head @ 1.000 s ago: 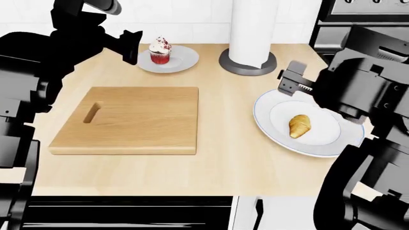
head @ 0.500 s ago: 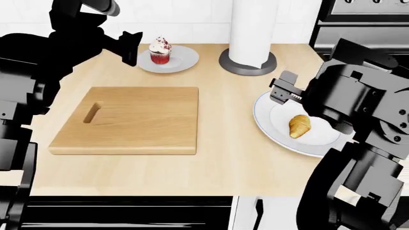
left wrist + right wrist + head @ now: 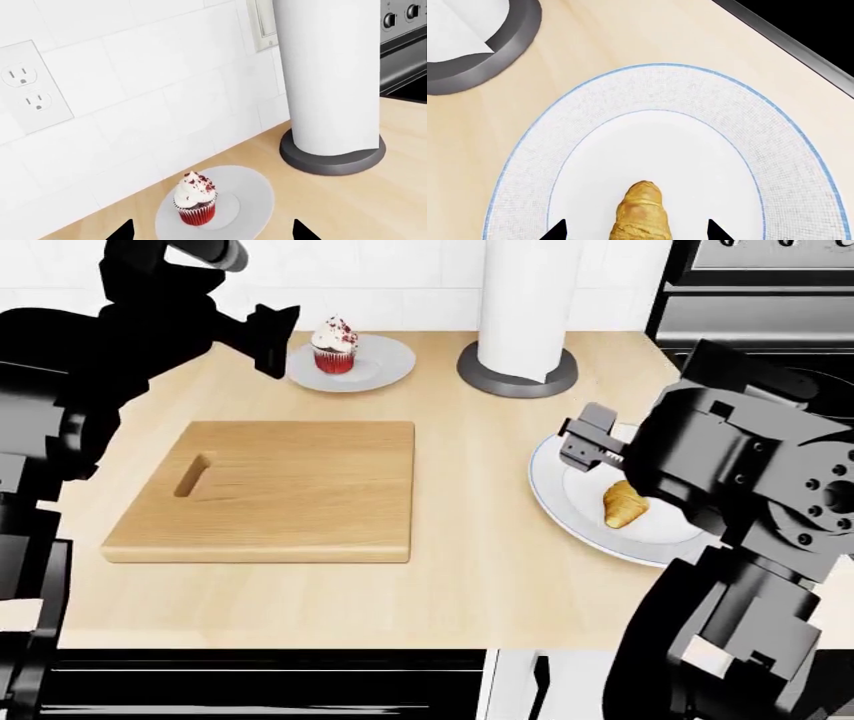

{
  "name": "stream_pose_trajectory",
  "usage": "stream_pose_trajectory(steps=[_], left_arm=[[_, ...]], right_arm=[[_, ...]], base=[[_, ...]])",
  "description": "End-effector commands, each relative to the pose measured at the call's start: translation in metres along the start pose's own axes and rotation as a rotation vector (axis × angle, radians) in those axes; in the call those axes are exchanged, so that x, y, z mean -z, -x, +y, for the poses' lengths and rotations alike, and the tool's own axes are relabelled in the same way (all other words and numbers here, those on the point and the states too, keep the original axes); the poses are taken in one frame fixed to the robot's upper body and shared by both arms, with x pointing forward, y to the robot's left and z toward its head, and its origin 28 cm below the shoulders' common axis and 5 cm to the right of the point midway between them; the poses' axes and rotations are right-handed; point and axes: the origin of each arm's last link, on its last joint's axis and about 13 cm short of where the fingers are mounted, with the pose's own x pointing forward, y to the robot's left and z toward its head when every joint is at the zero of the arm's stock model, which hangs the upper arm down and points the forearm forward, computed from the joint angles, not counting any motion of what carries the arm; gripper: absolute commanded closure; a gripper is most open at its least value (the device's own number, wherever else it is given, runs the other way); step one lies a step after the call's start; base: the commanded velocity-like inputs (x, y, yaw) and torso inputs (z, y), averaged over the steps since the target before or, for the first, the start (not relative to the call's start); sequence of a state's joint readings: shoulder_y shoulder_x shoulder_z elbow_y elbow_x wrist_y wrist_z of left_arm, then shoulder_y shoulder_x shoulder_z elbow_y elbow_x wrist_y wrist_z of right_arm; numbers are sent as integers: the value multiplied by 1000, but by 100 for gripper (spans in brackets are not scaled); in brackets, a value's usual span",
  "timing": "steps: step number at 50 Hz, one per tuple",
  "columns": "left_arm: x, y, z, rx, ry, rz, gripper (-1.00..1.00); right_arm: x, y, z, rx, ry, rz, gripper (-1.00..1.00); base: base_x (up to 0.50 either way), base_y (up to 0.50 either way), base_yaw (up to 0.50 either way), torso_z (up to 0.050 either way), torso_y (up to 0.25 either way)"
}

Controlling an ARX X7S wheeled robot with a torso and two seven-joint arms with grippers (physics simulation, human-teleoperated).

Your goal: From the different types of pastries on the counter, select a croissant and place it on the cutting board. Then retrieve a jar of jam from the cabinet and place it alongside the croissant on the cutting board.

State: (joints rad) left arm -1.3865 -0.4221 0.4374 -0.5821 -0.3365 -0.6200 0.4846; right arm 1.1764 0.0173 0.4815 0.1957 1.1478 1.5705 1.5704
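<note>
Head view: we see the counter [image 3: 494, 570] with everything on it, our two arms at either side.
Croissant: we find the croissant [image 3: 623, 502] lying on a white blue-rimmed plate [image 3: 554, 502] near the counter's right edge; in our right wrist view the croissant [image 3: 640, 216] sits between our two fingertips [image 3: 555, 231], apart from both.
Right gripper: our right gripper [image 3: 587, 445] hangs over the far-left part of that plate, jaws spread, with nothing between them but air and the pastry below; we see no contact with the croissant.
Cutting board: our cutting board [image 3: 280, 490] lies flat on the left half of the counter, handle slot toward the left edge, well apart from the plate.
Cupcake: we see the red-cased cupcake [image 3: 335, 346] upright on a small grey plate [image 3: 380, 365] by the counter's back edge.
Left gripper: our left gripper [image 3: 274, 340] is raised just beside the cupcake plate; in our left wrist view only two dark fingertips [image 3: 125, 231] show, standing wide apart and holding nothing, with the cupcake [image 3: 195, 199] beyond them.
Paper towel roll: we see the paper towel roll [image 3: 523, 300] standing on its dark round base at the back edge, between the two plates.
Wall: our left wrist view shows white tile with a power outlet [image 3: 28, 87].
</note>
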Motion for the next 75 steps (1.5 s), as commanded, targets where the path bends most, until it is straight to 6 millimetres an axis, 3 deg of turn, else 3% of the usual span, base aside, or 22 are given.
stream_pose_trajectory(steps=[1, 75], left_arm=[[0, -1, 1, 2, 1, -2, -100], [-2, 1, 4, -12, 0, -5, -100]], right_arm=[[2, -2, 1, 5, 0, 17, -100], [17, -15, -1, 14, 11, 88, -100]], base=[[0, 0, 0, 0, 0], [0, 0, 0, 0, 0]])
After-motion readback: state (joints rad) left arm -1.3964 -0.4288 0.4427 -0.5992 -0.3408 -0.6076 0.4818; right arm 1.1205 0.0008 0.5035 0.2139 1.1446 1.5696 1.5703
